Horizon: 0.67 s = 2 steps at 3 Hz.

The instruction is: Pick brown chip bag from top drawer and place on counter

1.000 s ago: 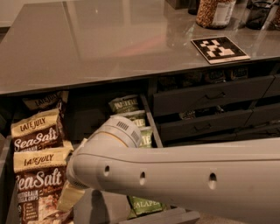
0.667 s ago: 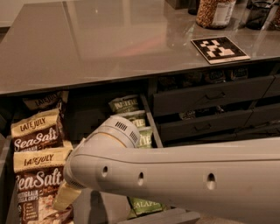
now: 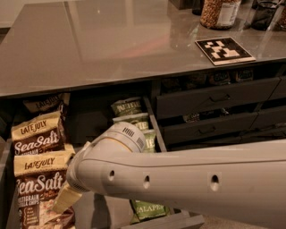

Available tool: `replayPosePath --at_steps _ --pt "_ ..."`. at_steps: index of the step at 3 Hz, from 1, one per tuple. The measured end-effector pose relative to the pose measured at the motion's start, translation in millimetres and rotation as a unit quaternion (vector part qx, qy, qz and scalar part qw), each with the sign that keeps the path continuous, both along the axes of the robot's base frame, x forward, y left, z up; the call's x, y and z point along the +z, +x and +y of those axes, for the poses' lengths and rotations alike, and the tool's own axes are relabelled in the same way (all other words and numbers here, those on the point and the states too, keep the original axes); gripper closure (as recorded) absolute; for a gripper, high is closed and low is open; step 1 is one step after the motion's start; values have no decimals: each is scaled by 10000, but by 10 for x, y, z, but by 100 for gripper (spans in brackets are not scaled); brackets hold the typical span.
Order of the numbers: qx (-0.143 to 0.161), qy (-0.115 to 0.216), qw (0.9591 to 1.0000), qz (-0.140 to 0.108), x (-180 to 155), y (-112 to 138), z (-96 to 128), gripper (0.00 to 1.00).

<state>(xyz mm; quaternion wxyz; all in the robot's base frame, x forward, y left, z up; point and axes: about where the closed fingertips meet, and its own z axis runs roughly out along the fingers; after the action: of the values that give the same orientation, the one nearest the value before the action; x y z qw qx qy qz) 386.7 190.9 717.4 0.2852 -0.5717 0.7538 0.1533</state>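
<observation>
Cream-white gripper (image 3: 67, 200) is hanging low in the open top drawer (image 3: 100, 214), its tip lying over the nearest brown chip bag (image 3: 35, 181) at the drawer's left, green bags (image 3: 134, 120) sitting to the right; the arm (image 3: 187, 176) is hiding most of it, so whether it is apart or clamped I cannot tell. Reach-and-grasp step is, I judge, in hand: next move is calling for a firm pinch on the bag's top, then a straight lift clear of the drawer wall. Glossy grey-brown counter (image 3: 103, 40) above is reflecting room light, carrying a marker tile (image 3: 225, 49) and a jar (image 3: 220, 12) at far right.
</observation>
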Motion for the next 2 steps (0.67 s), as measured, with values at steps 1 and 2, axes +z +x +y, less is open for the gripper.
replayPosePath --at_steps 1,2 --pt "-276 358 9989 125 -61 76 50 0" --pt "-429 741 9962 179 -81 250 202 0"
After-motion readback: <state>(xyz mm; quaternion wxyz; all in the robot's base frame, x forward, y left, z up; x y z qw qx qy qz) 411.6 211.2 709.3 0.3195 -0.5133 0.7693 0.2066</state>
